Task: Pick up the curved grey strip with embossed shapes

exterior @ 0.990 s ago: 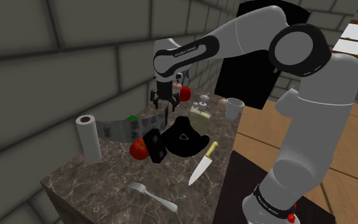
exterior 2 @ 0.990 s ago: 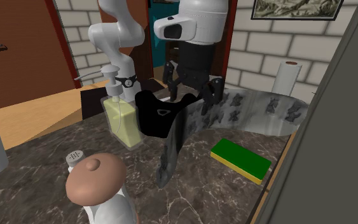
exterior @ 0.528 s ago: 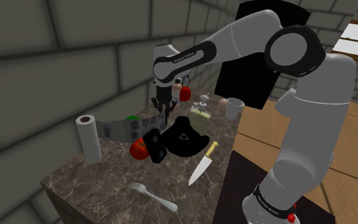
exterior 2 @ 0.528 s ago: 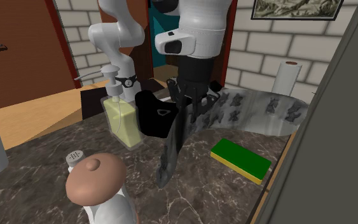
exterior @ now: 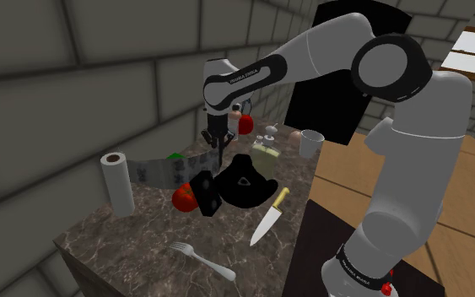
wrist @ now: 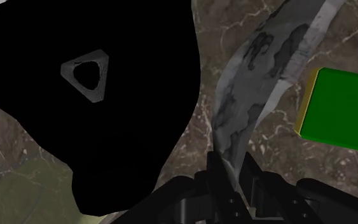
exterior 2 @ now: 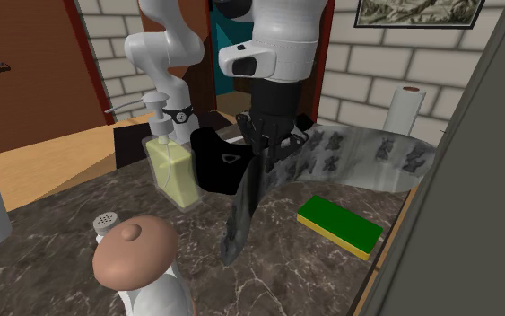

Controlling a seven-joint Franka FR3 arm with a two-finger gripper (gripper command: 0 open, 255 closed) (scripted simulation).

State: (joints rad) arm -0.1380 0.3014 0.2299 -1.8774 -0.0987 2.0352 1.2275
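The curved grey strip (exterior: pixel 164 173) with dark embossed shapes stands on edge on the marble counter (exterior: pixel 143 236), bending from the paper towel roll towards the black object. In the second exterior view the strip (exterior 2: pixel 367 162) sweeps from the right and turns down towards the camera. My black gripper (exterior: pixel 218 145) comes straight down onto its bend and is shut on the strip's top edge (exterior 2: pixel 268 153). In the wrist view the strip (wrist: pixel 254 95) rises from between the fingertips (wrist: pixel 231 168), which clasp it on both sides.
A black curved object (exterior: pixel 240 190) lies right beside the gripper. A green sponge (exterior 2: pixel 338 224) lies inside the strip's curve. A paper towel roll (exterior: pixel 116 181), red tomato (exterior: pixel 183 198), knife (exterior: pixel 269 218), fork (exterior: pixel 202 260), mug (exterior: pixel 311 143) and soap bottle (exterior 2: pixel 171 171) crowd the counter.
The fingers stood wide apart over the strip a second ago; they have come down and closed on its top edge. The strip has not moved.
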